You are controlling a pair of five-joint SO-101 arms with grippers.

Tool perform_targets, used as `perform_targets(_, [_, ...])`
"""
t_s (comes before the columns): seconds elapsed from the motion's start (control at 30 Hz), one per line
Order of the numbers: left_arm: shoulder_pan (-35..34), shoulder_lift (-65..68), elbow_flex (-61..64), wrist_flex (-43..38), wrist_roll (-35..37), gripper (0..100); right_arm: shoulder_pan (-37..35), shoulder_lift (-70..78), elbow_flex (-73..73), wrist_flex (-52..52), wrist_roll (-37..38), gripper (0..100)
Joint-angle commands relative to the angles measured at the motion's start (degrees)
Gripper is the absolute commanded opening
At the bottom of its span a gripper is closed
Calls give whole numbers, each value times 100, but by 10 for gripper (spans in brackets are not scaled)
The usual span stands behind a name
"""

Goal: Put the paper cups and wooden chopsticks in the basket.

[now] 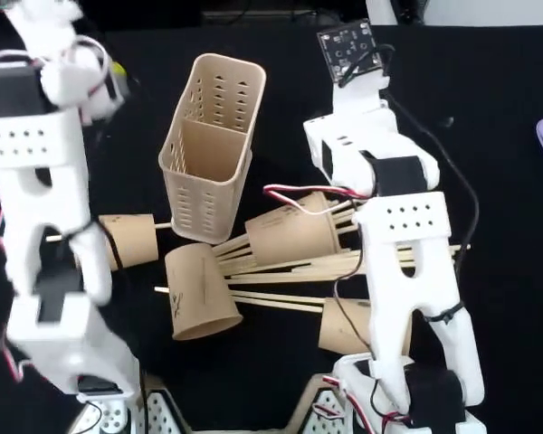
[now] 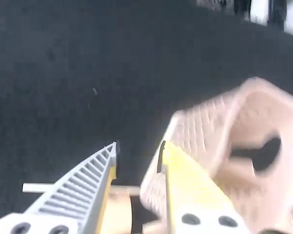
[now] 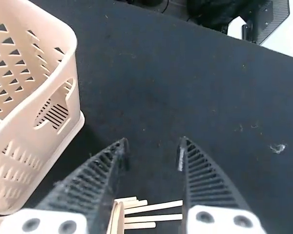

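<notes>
Where the two white arms rise from the near edge of the black cloth-covered table (image 1: 253, 389), a brown paper cup (image 1: 342, 327) lies on its side, partly hidden behind the right arm. Just beyond it, toward the left arm, a second brown paper cup (image 1: 199, 291) also lies on its side, its wider mouth turned to the near edge. It rests across the pale wooden chopsticks (image 1: 281, 271), which fan out flat on the cloth between the arms.

Farther back, a third brown paper cup (image 1: 294, 233) lies on top of the same sticks, close against the right arm. A fourth brown paper cup (image 1: 131, 240) lies beside the left arm, with a single stick running past it.

Beyond the cups is the tall beige perforated plastic basket (image 1: 208, 145), its open mouth facing the overhead camera. All four cups and the chopsticks are on the table outside it.

The left gripper (image 2: 137, 148), with one white ribbed finger and one yellow, hangs just beside the basket, parted a moderate way and holding nothing. The right gripper (image 3: 153, 144), with black ribbed fingers, is parted about as wide and is also empty. It is poised above the chopstick ends, with the basket wall close by.
</notes>
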Motion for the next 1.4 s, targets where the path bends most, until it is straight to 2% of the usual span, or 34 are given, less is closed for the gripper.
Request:
perform_targets(0.0, [409,-1495,1218,-9,-158,161,105,-233,-207,26,0,177])
perform_targets(0.2, [840,-2505,2299,-9,-193,161,79,-251,-48,26,-9,177])
perform_targets(0.37, [857,-2251,2976,-18,-202,161,70,-259,207,-9,-9,177])
perform_targets(0.7, [875,-1749,2993,-782,-149,161,88,-277,418,-9,-9,177])
perform_targets(1.17, [875,-1881,2149,-633,-9,161,79,-268,479,-18,-9,177])
perform_targets(1.37, [1042,-1732,2870,-1029,211,161,70,-259,479,-18,-9,177])
